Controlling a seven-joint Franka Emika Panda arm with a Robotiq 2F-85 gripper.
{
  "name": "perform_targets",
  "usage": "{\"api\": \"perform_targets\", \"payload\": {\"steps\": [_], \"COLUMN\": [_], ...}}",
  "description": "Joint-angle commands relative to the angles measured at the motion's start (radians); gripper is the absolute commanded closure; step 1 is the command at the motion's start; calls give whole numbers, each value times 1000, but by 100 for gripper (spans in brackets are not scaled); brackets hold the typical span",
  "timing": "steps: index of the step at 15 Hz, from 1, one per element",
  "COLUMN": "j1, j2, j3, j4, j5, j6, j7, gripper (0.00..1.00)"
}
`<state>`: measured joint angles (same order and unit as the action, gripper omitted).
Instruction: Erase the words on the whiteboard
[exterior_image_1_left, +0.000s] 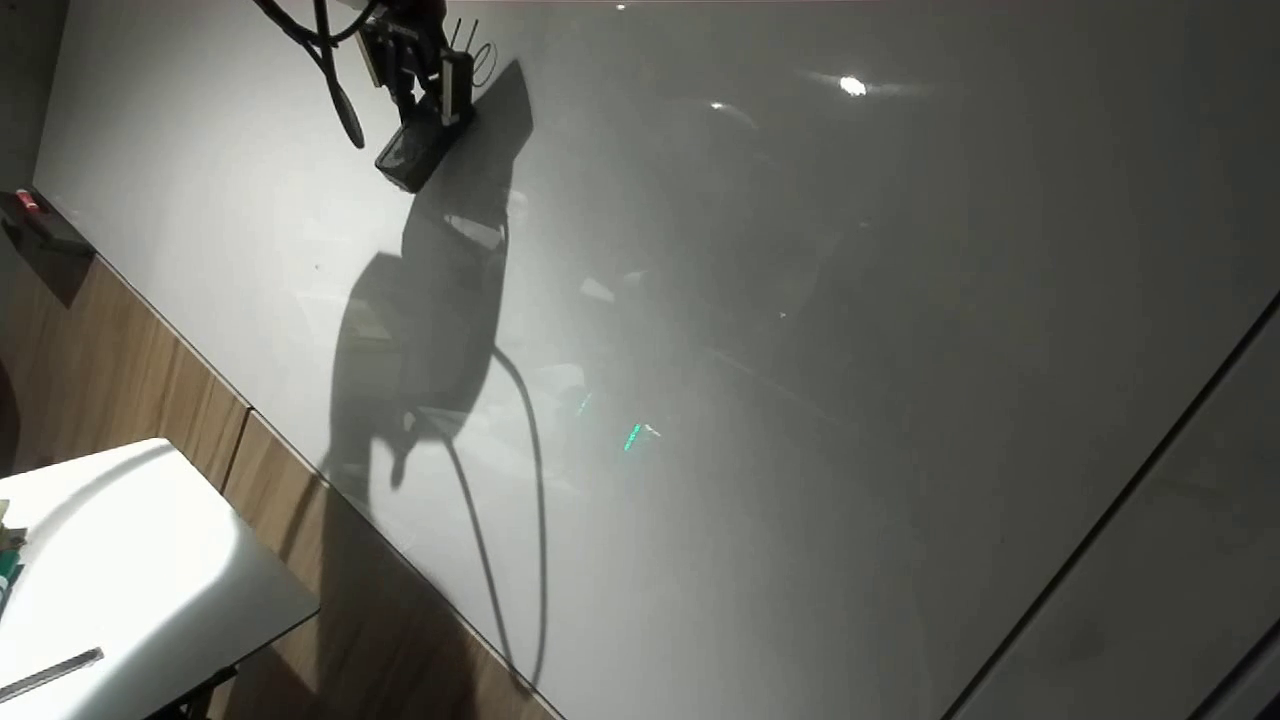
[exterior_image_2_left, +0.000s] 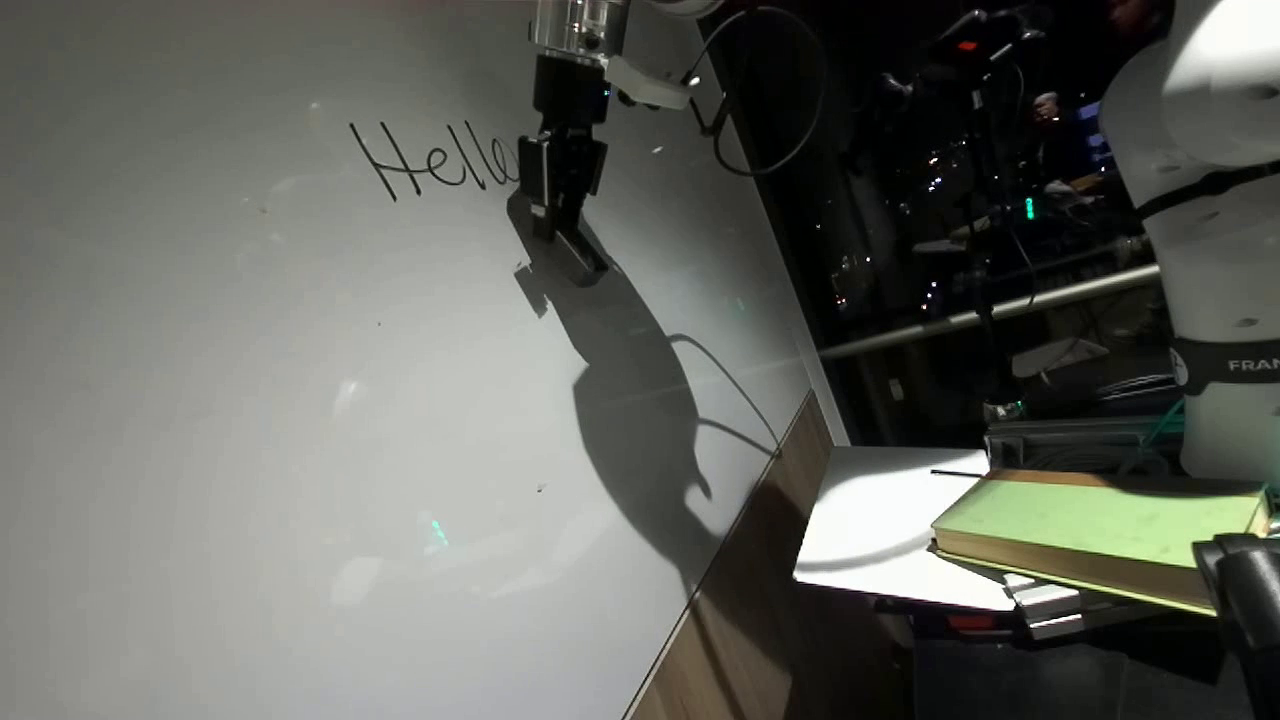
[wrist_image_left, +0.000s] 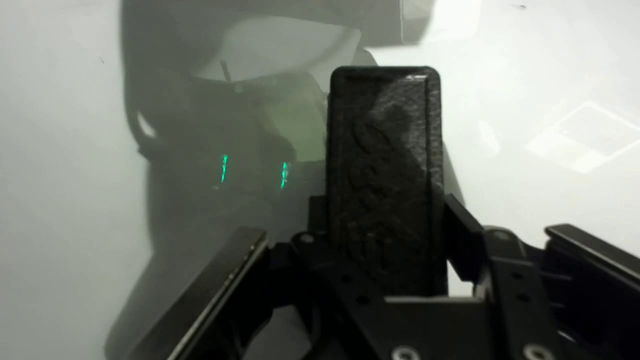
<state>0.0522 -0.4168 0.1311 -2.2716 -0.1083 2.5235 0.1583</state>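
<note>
The words "Hello" (exterior_image_2_left: 405, 170) are written in thin dark strokes high on the whiteboard (exterior_image_2_left: 250, 400). In an exterior view the first letters (exterior_image_1_left: 484, 64) show beside the gripper. The whiteboard also fills much of the wrist view (wrist_image_left: 60, 200). My gripper (exterior_image_2_left: 562, 195) is shut on a black block-shaped eraser (wrist_image_left: 385, 175), whose long end sticks out past the fingers. The eraser also shows in both exterior views (exterior_image_1_left: 415, 155) (exterior_image_2_left: 580, 258). The gripper partly overlaps the final "o". I cannot tell whether the eraser touches the board. The words do not show in the wrist view.
A white table (exterior_image_2_left: 870, 510) stands beside the board's lower edge, with a green book (exterior_image_2_left: 1090, 520) on it. A wood panel (exterior_image_1_left: 150, 340) runs along that edge. A dark box (exterior_image_1_left: 45, 225) sits at the board's corner. A cable loop (exterior_image_2_left: 820, 90) hangs by the wrist.
</note>
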Motion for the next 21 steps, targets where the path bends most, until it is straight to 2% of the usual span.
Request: {"api": "perform_targets", "payload": {"steps": [1, 13, 17, 21], "j1": [-25, -54, -26, 21], "j2": [77, 130, 113, 86], "j3": [20, -29, 11, 93], "j4": [129, 456, 440, 378], "j5": [-22, -19, -4, -3], "j6": [-31, -281, -298, -246], "j7": [18, -19, 29, 109], "gripper": [69, 69, 69, 69]}}
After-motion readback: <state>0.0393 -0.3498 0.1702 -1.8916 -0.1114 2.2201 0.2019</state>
